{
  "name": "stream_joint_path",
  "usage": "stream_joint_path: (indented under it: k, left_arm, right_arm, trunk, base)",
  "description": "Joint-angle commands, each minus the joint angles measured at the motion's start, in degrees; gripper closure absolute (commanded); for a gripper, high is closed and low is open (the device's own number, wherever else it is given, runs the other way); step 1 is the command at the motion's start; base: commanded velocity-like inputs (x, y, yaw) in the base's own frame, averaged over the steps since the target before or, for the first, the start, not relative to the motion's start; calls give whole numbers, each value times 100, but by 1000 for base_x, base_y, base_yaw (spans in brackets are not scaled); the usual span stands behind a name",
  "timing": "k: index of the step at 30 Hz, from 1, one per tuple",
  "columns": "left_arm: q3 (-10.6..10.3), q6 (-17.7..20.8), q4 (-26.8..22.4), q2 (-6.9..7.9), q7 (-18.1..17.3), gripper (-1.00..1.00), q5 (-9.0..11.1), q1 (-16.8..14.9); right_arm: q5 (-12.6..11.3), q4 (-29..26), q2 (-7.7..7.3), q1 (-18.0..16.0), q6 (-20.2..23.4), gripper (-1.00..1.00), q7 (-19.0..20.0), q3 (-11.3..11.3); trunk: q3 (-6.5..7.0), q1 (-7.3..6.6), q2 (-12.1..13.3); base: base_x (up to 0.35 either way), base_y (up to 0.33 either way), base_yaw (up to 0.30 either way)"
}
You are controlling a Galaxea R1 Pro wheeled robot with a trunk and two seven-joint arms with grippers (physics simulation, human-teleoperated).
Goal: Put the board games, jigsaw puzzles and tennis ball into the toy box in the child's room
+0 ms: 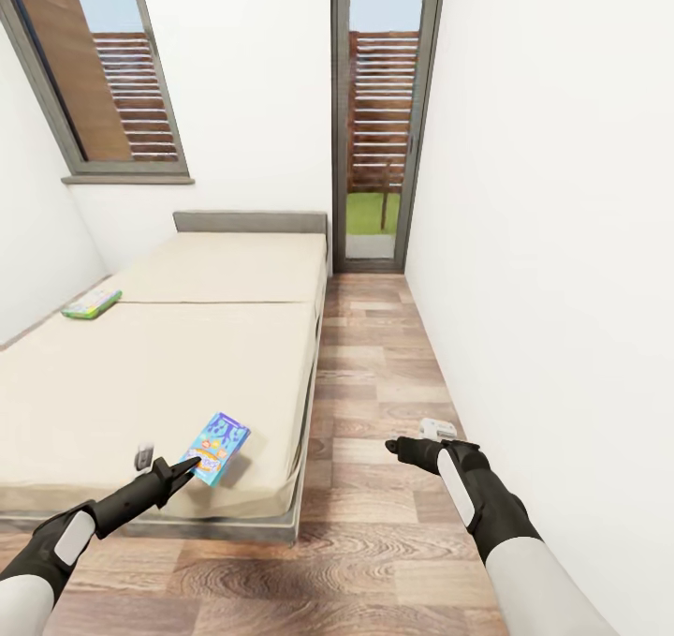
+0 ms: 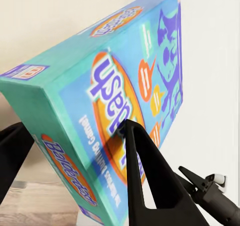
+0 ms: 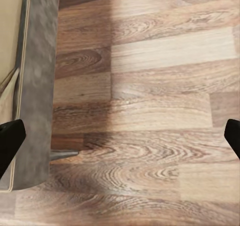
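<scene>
A blue cartoon board game (image 1: 216, 447) hangs tilted just over the front corner of the bed (image 1: 168, 364), and my left gripper (image 1: 190, 467) is shut on its lower end. In the left wrist view the box (image 2: 125, 81) sits between the two black fingers (image 2: 145, 181). A second, pale green board game (image 1: 92, 303) lies flat at the bed's far left edge. My right gripper (image 1: 397, 446) stands open over the wood floor, apart from the bed, with its fingertips (image 3: 10, 146) wide and nothing between them. The table, toy box, jigsaw puzzles and tennis ball are out of view.
The bed's grey frame (image 1: 304, 430) borders a wood-floor aisle (image 1: 374, 374) that runs to a glass door (image 1: 379, 149). A white wall (image 1: 562, 243) closes the aisle on the right. A window (image 1: 103, 74) sits above the bed's far left.
</scene>
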Motion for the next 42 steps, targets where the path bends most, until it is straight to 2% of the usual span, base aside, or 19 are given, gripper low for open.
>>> stream_joint_path:
  k: [1, 7, 16, 23, 29, 32, 39, 42]
  left_arm:
    - [12, 44, 1, 1, -10, 100, 8, -4]
    - [12, 114, -17, 6, -12, 100, 9, -4]
    - [-11, 605, -298, -1, -38, 100, 3, -4]
    - [-78, 741, -325, -13, -610, 100, -24, -4]
    - [-108, 798, -311, -16, -780, 100, -67, 2]
    - [-110, 793, -305, -17, -806, 100, -75, 4]
    - [-111, 778, -302, 2, -780, 100, -101, 25]
    - [-111, 722, -307, 1, -779, 100, -103, 52]
  right_arm:
    - [10, -6, 6, -2, 30, -100, 28, -25]
    - [12, -10, 1, -2, 30, -100, 28, -29]
    - [8, 10, 4, -2, 51, -100, 26, -28]
    - [8, 91, 12, -2, -95, -100, 25, -23]
    - [6, 117, 9, -2, -201, -100, 19, -36]
    - [2, 119, -24, -2, -216, -100, 20, -45]
    - [5, 125, 7, -2, -272, -100, 14, -28]
    - [9, 125, 13, -2, -318, -100, 12, -13]
  trunk:
    - [13, -23, 39]
    - [121, -155, 280]
    - [283, -353, 641]
    - [408, -507, 922]
    - [516, -638, 1162]
    - [516, -638, 1162]
    - [516, -638, 1162]
    - [570, -704, 1283]
  base:
    - [0, 0, 0]
    - [0, 0, 0]
    - [0, 0, 0]
    - [0, 0, 0]
    - [0, 0, 0]
    - [0, 0, 0]
    - [0, 0, 0]
    - [0, 0, 0]
